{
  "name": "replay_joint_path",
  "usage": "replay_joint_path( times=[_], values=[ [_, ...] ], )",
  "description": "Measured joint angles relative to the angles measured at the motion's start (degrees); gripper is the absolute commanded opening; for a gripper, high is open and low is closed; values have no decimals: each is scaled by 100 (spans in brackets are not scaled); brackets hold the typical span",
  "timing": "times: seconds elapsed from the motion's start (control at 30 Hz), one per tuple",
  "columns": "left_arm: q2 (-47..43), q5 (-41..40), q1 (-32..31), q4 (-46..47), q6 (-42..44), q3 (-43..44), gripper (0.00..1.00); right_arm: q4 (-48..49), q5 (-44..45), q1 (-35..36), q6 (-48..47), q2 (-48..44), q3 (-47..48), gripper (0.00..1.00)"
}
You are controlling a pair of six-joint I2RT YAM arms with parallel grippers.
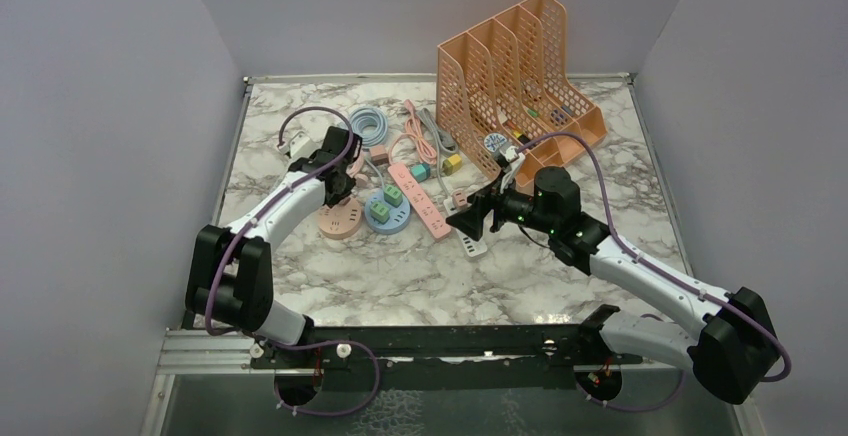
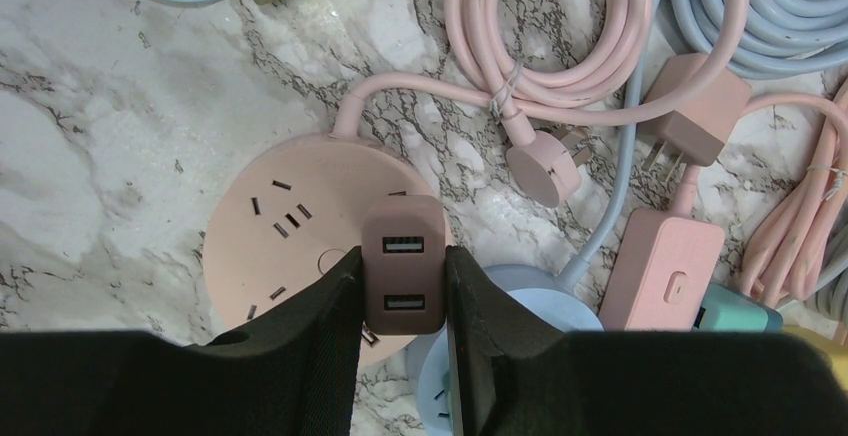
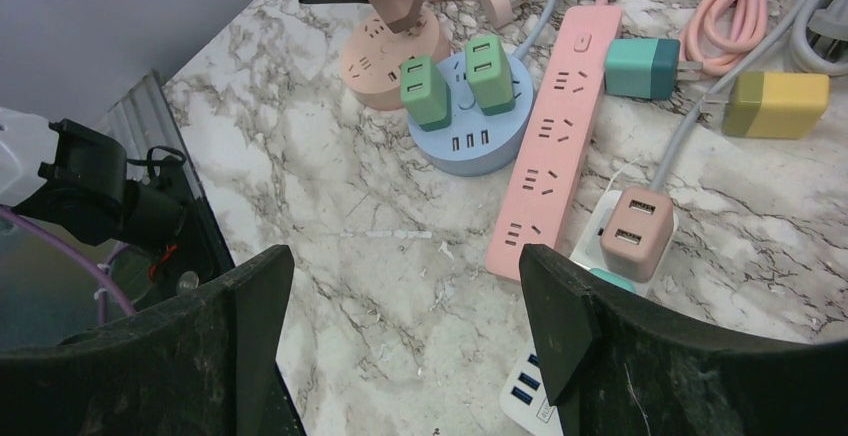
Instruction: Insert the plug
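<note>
The plug (image 2: 403, 266) is a dusty-pink block charger with two USB ports. My left gripper (image 2: 403, 291) is shut on its sides and holds it over the right edge of the round pink socket hub (image 2: 285, 251). Whether its prongs are in the slots is hidden. The top view shows the left gripper (image 1: 345, 181) just above that hub (image 1: 338, 222). My right gripper (image 3: 405, 296) is open with nothing between its fingers, hovering over a white power strip (image 3: 530, 396). The right wrist view also shows the held plug (image 3: 400, 6) at the top.
A round blue hub (image 3: 465, 136) carries two green chargers. Beside it lies a long pink strip (image 3: 555, 126), with a pink charger (image 3: 632, 231), a teal charger (image 3: 642, 66) and a yellow charger (image 3: 780, 104). Coiled cables (image 2: 560, 26) lie behind. An orange file rack (image 1: 515, 66) stands back right.
</note>
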Motion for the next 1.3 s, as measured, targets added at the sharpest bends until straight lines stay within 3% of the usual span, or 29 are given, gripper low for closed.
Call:
replay_joint_path(
  times=[0.27, 0.57, 0.87, 1.3],
  values=[
    [0, -382, -111, -369, -15, 83, 8, 0, 0, 0, -2, 0, 0, 83],
    [-507, -372, -50, -409, 2085, 160, 7, 0, -4, 0, -2, -17, 0, 83],
    [-671, 811, 247, 85, 4382, -293, 0, -2, -7, -2, -9, -20, 0, 83],
    [-599, 1493, 398, 518, 5453, -540, 0, -2, -7, -2, -52, -11, 0, 83]
  ],
)
